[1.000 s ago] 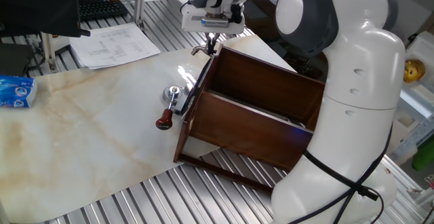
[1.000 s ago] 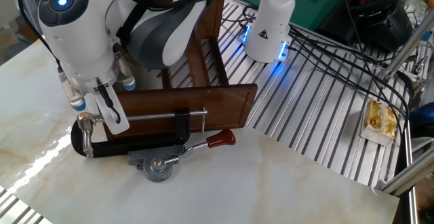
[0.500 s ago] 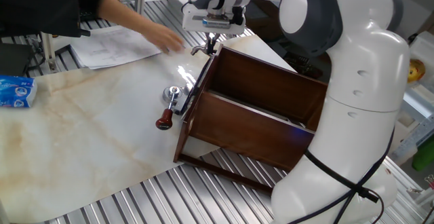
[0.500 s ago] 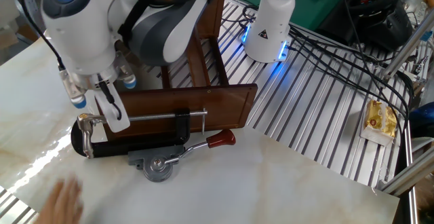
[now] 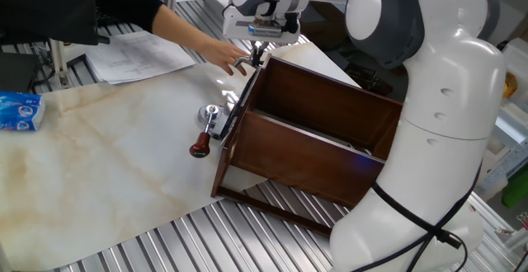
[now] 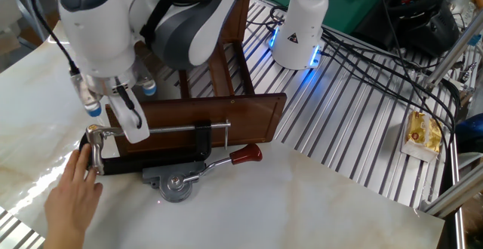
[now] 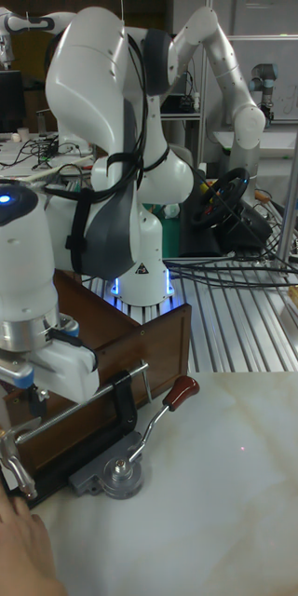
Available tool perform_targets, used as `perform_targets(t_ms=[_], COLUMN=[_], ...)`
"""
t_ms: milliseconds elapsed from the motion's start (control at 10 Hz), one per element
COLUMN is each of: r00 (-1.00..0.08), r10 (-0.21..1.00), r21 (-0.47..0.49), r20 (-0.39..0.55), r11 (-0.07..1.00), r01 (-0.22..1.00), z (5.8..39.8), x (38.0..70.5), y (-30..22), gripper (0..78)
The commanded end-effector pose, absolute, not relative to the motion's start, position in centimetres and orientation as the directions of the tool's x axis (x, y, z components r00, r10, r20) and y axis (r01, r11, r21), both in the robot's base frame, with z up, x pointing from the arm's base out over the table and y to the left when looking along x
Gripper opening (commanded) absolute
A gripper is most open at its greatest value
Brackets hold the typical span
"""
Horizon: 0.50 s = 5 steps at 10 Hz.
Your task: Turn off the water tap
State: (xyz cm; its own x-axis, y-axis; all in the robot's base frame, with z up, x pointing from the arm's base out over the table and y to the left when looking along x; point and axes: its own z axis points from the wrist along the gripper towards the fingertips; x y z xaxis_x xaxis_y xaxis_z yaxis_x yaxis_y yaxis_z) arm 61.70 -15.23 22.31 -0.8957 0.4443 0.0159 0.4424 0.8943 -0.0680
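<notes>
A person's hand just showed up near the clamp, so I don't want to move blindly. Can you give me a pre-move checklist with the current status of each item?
1. Workspace free of people: not ok. A human hand rests at the water tap, at the end of the black C-clamp.
2. Tap located: ok. It sits at the corner of the wooden box, directly under the gripper.
3. Gripper contact with the tap: cannot tell; the fingertips are close above it in all views.
4. Gripper open or shut: shut.
5. Red-knobbed fitting out of the gripper's way: ok; it lies on the marble farther along the clamp.
6. Tap lever position, on or off: cannot tell.
</notes>
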Motion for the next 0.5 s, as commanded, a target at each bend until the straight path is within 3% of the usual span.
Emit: perform_targets(t_ms=[100, 500], r00=[-0.902, -0.893], r10=[0.431, 0.449], r21=[-0.035, -0.018], r20=[-0.035, -0.006], r11=[0.901, 0.893], r01=[0.432, 0.449], z=[22.4, 24.0], x=[60.5, 63.2], y=[-15.2, -15.4], gripper=[0.0, 0.0])
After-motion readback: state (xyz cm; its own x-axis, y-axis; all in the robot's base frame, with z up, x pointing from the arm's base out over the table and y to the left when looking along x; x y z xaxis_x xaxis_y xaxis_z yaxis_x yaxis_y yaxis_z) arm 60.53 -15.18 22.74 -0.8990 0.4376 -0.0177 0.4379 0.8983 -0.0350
